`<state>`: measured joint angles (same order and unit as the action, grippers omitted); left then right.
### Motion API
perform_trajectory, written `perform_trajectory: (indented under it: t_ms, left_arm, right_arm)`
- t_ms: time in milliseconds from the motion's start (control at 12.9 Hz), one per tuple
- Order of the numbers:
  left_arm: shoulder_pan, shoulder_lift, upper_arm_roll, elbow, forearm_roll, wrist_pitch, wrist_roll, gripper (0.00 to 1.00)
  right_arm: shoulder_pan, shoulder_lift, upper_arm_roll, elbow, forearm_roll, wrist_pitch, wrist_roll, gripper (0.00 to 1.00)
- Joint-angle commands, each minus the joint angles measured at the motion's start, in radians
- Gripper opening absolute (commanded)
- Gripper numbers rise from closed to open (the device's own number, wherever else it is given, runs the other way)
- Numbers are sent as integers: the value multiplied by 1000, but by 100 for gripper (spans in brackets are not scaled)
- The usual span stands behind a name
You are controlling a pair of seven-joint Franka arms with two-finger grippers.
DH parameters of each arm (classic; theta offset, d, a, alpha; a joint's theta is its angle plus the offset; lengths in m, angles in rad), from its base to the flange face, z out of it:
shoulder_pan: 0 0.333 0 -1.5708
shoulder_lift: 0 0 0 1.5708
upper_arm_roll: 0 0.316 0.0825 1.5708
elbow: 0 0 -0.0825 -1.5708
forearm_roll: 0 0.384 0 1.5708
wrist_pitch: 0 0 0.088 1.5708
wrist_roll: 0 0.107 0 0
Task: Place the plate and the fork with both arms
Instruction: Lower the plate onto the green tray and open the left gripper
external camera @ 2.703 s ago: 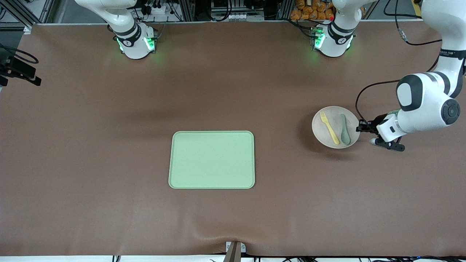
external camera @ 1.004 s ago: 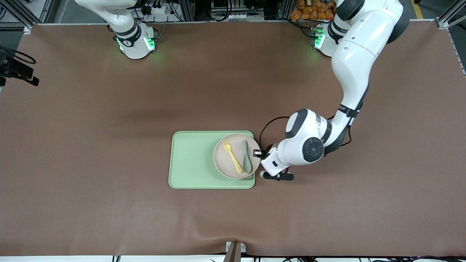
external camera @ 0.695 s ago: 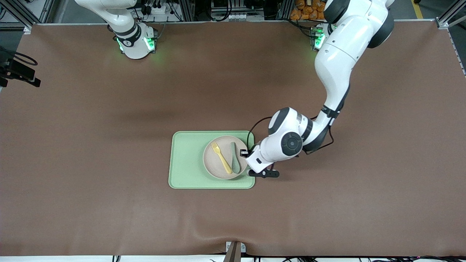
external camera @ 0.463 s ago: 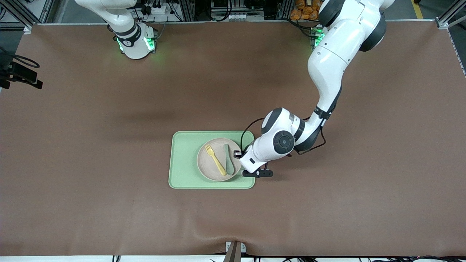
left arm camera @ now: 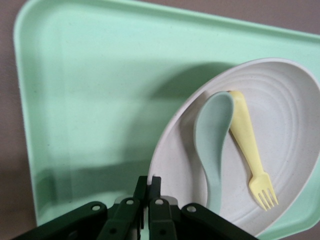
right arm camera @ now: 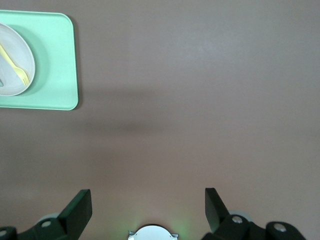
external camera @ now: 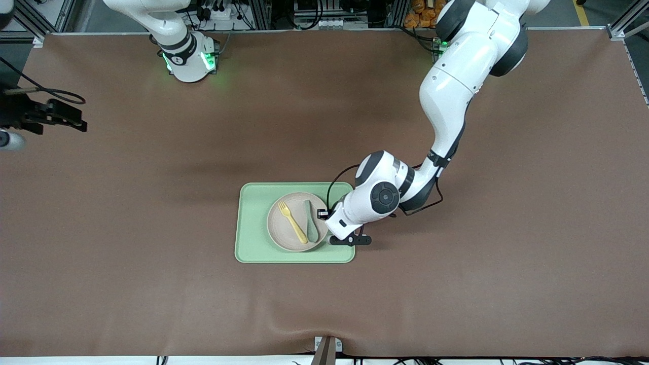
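Note:
The cream plate [external camera: 284, 234] is over the light-green tray [external camera: 253, 248], about at its middle. The pale-yellow fork [external camera: 292, 228] and a grey-green spoon [external camera: 311, 221] lie in it. My left gripper [external camera: 323, 215] is shut on the plate's rim. In the left wrist view the fingers [left arm camera: 143, 186] pinch the rim of the plate [left arm camera: 285, 110], which casts a shadow on the tray [left arm camera: 90, 100]; the fork [left arm camera: 250, 150] lies beside the spoon [left arm camera: 212, 145]. My right gripper [external camera: 78, 121] is open and empty, over the right arm's end of the table.
The brown table mat [external camera: 456, 284] surrounds the tray. The right wrist view shows the tray [right arm camera: 55, 65] with the plate [right arm camera: 12, 80] and fork [right arm camera: 15, 65] at its corner, my open right gripper [right arm camera: 147, 210] over bare mat. The arms' bases stand at the table's back edge.
My left arm has carried the plate, with fork and spoon, from the left arm's end of the table to over the tray and farther across it. My right gripper has edged in over the table.

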<state>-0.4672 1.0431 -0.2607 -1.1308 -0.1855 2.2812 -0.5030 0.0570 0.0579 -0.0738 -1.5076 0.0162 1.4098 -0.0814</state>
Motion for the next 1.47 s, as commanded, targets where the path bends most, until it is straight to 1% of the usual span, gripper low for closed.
perform_trajectory:
  t_ms: [0,77,154,232,309,463,541,618,772,849,1004,1081,1236,1390]
  left_arm:
    - [-24,26,29,42,-19,11,14,0]
    - [-24,31,31,42,-19,12,15,4]
    - [-24,32,31,42,-19,14,9,54]
    - [-24,29,31,42,-19,15,-9,97]
    - [-24,20,31,42,-19,14,-38,100]
    - [-16,-20,31,42,-17,-8,-52,100]
    - [-10,-43,29,42,-17,-43,-52,100]
    - [-5,-70,38,42,-15,-76,-52,100]
    - [4,-141,90,42,-9,-127,-49,100]
    - [1,-164,104,42,13,-140,-45,100]
    - [10,-208,118,42,114,-193,-37,100]
    - [42,-236,117,39,165,-206,-23,100]
    - [94,-278,115,26,181,-280,20,100]
    - [140,-298,117,25,185,-331,93,100]
  right_arm:
    - [36,36,-4,4,-1,24,-3,100]
    - [47,45,-4,4,-1,35,-3,100]
    - [61,55,-4,3,1,43,-3,100]
    - [67,66,-4,3,1,47,-3,100]
    - [73,78,-4,3,2,52,-3,100]
    - [96,109,-4,3,4,58,-3,100]
    - [109,120,-4,3,4,61,-1,100]
    - [119,120,-4,3,4,83,-1,100]
    - [144,123,-4,3,4,106,-1,100]
    - [147,132,-4,3,4,116,-1,100]
    - [152,167,-3,3,5,168,-1,100]
    - [152,187,-3,3,13,191,-3,100]
    - [164,235,-3,3,76,228,-1,100]
    - [208,279,-4,3,82,290,-1,100]
